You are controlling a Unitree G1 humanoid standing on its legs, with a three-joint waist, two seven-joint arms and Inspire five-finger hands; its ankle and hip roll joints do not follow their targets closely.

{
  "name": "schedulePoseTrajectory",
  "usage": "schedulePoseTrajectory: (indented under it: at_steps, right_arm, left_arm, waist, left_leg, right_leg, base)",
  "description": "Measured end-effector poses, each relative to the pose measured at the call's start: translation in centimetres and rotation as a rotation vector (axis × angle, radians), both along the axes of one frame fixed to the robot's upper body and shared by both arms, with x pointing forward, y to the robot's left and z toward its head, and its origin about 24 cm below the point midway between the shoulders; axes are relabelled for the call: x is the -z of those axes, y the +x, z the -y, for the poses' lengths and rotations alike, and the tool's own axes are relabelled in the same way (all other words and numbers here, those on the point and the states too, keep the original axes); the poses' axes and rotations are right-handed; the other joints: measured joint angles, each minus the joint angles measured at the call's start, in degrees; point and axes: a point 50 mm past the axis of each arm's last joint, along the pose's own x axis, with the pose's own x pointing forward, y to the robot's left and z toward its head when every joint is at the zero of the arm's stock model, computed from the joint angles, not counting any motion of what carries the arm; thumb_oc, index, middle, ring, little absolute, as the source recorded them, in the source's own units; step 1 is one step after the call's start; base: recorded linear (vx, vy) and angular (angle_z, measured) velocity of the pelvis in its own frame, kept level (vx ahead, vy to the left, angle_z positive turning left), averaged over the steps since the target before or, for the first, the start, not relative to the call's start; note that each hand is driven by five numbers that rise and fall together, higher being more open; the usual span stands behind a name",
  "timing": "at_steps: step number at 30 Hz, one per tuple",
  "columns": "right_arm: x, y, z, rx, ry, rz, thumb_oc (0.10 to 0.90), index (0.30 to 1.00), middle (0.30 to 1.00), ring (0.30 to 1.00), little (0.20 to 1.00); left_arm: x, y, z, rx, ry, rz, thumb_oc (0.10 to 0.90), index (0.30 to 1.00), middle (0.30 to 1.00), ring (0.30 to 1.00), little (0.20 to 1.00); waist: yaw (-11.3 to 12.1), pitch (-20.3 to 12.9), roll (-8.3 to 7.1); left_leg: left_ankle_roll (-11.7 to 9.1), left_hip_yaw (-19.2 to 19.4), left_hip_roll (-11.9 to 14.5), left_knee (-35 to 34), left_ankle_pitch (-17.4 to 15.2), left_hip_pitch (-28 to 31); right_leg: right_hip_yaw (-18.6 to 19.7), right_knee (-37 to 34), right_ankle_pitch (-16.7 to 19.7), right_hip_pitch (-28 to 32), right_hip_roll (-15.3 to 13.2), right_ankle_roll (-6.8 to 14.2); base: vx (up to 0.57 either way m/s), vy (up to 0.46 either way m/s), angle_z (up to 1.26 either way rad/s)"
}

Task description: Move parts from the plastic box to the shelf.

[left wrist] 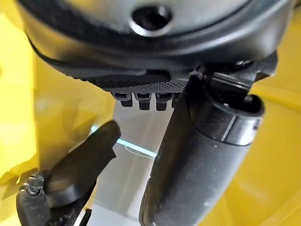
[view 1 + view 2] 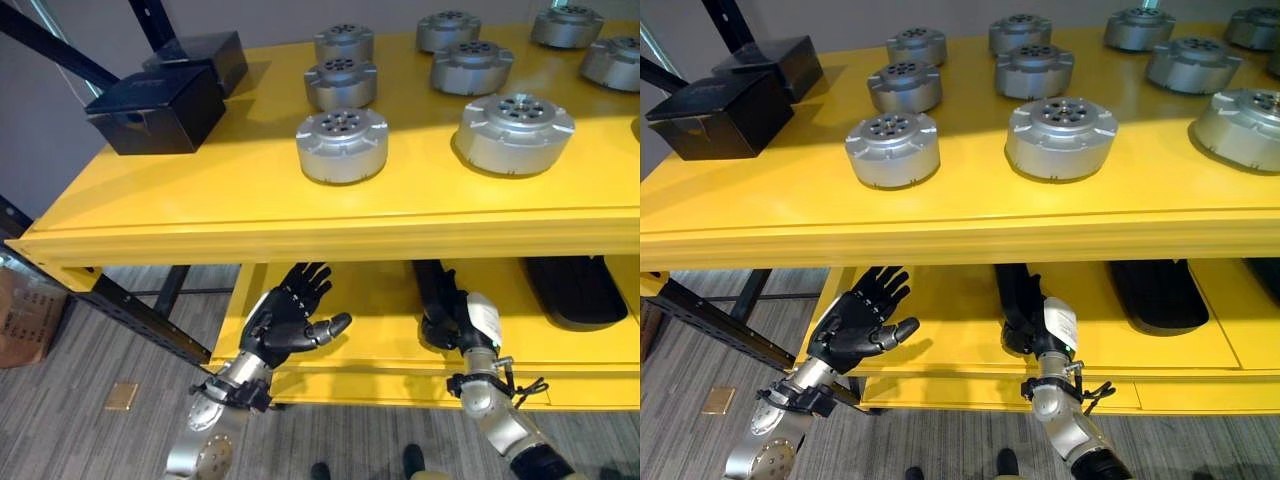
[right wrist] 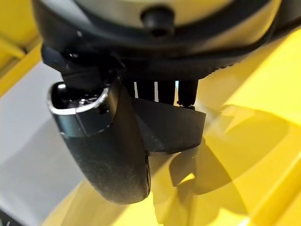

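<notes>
- Round silver parts (image 2: 342,144) standing in rows across the yellow shelf (image 2: 230,215), two black boxes (image 2: 158,108) at its back left corner.
- Left hand (image 2: 288,320) below the shelf's front edge, fingers spread, thumb out, holding nothing.
- Right hand (image 2: 447,310) alongside, under the same edge, fingers closed round a long black object.
- Lower yellow tier (image 2: 960,345) behind both hands, a dark object (image 2: 1155,295) lying towards its right end.
- Likely setting the held object down on the lower tier; best practice for the next fetch: draw both hands clear of the front edge before turning, then grip a part from two sides.
</notes>
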Motion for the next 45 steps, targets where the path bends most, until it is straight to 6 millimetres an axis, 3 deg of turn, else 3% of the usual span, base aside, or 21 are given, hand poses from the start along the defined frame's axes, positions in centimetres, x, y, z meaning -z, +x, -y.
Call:
schedulePoseTrajectory:
  at_steps: [13, 24, 27, 31, 32, 33, 34, 37, 38, 41, 45]
  right_arm:
    - [0.0, -1.0, 1.8, 0.117, -0.036, 0.062, 0.400, 0.300, 0.300, 0.300, 0.300]
    - [-0.6, -0.2, 1.6, -0.140, -0.245, -0.022, 0.400, 0.300, 0.300, 0.300, 0.300]
    - [-1.9, 1.1, 2.0, -0.259, -0.349, -0.047, 0.400, 0.300, 0.300, 0.300, 0.300]
    - [-2.8, 2.1, 1.3, -0.402, -0.447, -0.066, 0.400, 0.300, 0.300, 0.300, 0.300]
    - [-2.7, 2.1, 1.2, -0.406, -0.444, -0.070, 0.431, 0.344, 0.344, 0.344, 0.344]
    - [-2.7, 2.1, 1.1, -0.408, -0.442, -0.074, 0.625, 0.616, 0.616, 0.616, 0.616]
    - [-2.5, 2.1, 1.1, -0.386, -0.429, -0.089, 0.900, 1.000, 1.000, 1.000, 1.000]
    - [-0.9, 2.1, 1.1, -0.263, -0.248, -0.189, 0.900, 1.000, 1.000, 1.000, 1.000]
    - [0.5, 1.8, 1.4, -0.185, -0.142, -0.249, 0.900, 1.000, 1.000, 1.000, 1.000]
    - [0.3, 2.4, 1.3, -0.130, 0.025, -0.229, 0.900, 1.000, 1.000, 1.000, 1.000]
    - [0.1, 2.7, 1.2, -0.143, 0.099, -0.248, 0.900, 1.000, 1.000, 1.000, 1.000]
  left_arm:
    - [0.0, 0.0, 0.0, 0.001, -0.001, 0.001, 0.900, 1.000, 1.000, 1.000, 1.000]
    - [-0.1, 0.0, 0.1, 0.025, -0.002, 0.012, 0.900, 1.000, 1.000, 1.000, 1.000]
    - [-0.4, 0.5, 0.2, 0.035, 0.002, 0.021, 0.900, 1.000, 1.000, 1.000, 1.000]
    - [-0.3, 0.5, 0.3, 0.063, 0.007, 0.009, 0.900, 1.000, 1.000, 1.000, 1.000]
    - [-0.2, 0.5, 0.3, 0.065, 0.010, 0.004, 0.900, 1.000, 1.000, 1.000, 1.000]
    - [-0.2, 0.5, 0.3, 0.066, 0.011, 0.001, 0.900, 1.000, 1.000, 1.000, 1.000]
    - [-0.2, 0.5, 0.3, 0.066, 0.013, 0.000, 0.900, 1.000, 1.000, 1.000, 1.000]
    - [-0.2, 0.5, 0.3, 0.067, 0.012, -0.001, 0.900, 1.000, 1.000, 1.000, 1.000]
    - [-0.2, 0.5, 0.3, 0.066, 0.012, -0.002, 0.900, 1.000, 1.000, 1.000, 1.000]
    - [-0.1, 0.7, 0.3, 0.067, 0.014, -0.007, 0.900, 1.000, 1.000, 1.000, 1.000]
    - [-0.1, 0.9, 0.3, 0.073, 0.017, -0.014, 0.900, 1.000, 1.000, 1.000, 1.000]
  waist:
    - [-1.41, -0.01, 0.89]
    - [-0.62, -0.02, 0.78]
    - [0.59, 0.03, 0.08]
    - [1.83, -0.05, -2.44]
    - [1.89, -0.04, -2.58]
    - [1.92, -0.04, -2.65]
    - [1.92, -0.05, -2.70]
    - [1.90, -0.09, -2.90]
    - [1.90, -0.08, -2.91]
    - [1.70, -0.10, -2.94]
    - [1.76, -0.17, -3.06]
  left_leg:
    - [0.12, 0.07, -0.66, -0.16, -0.08, 0.03]
    - [0.10, -0.17, -0.65, -0.01, -0.06, 0.10]
    - [0.07, -0.52, -0.63, -0.01, 0.08, 0.00]
    - [0.06, -0.89, -0.60, 0.01, 0.19, 0.09]
    - [0.06, -0.88, -0.67, 0.02, 0.18, 0.10]
    - [0.06, -0.92, -0.72, 0.02, 0.19, 0.10]
    - [0.07, -1.02, -0.79, 0.02, 0.19, 0.16]
    - [0.08, -1.20, -0.80, 0.02, 0.19, 0.23]
    - [0.08, -1.40, -0.78, 0.02, 0.20, 0.23]
    - [0.08, -1.32, -0.79, 0.00, 0.21, 0.43]
    - [0.15, -1.51, -0.75, 0.00, 0.24, 0.43]
  right_leg:
    - [0.18, -0.07, -0.02, 0.00, -0.66, 0.44]
    - [-0.20, -0.01, -0.03, 0.24, -0.64, 0.55]
    - [-0.83, 0.02, -0.01, 0.47, -0.65, 0.56]
    - [-1.46, 0.02, -0.10, 0.82, -0.66, 0.52]
    - [-1.46, 0.02, -0.09, 0.84, -0.74, 0.53]
    - [-1.50, 0.02, -0.09, 0.88, -0.80, 0.54]
    - [-1.55, 0.03, -0.05, 0.99, -0.86, 0.59]
    - [-1.53, 0.03, -0.04, 1.15, -0.88, 0.59]
    - [-1.55, 0.03, -0.05, 1.19, -0.87, 0.59]
    - [-1.55, 0.02, -0.04, 1.28, -0.87, 0.58]
    - [-1.56, 0.02, 0.04, 1.40, -0.85, 0.49]
  base:
    - [0.00, 0.005, 0.00]
    - [0.01, -0.018, 0.01]
    - [0.02, -0.052, 0.08]
    - [0.05, -0.031, 0.07]
    - [0.04, -0.015, 0.01]
    - [0.03, -0.007, 0.03]
    - [0.02, -0.004, 0.05]
    - [0.00, 0.000, 0.02]
    - [0.00, 0.000, 0.00]
    - [0.00, 0.000, -0.03]
    - [0.00, 0.001, 0.02]
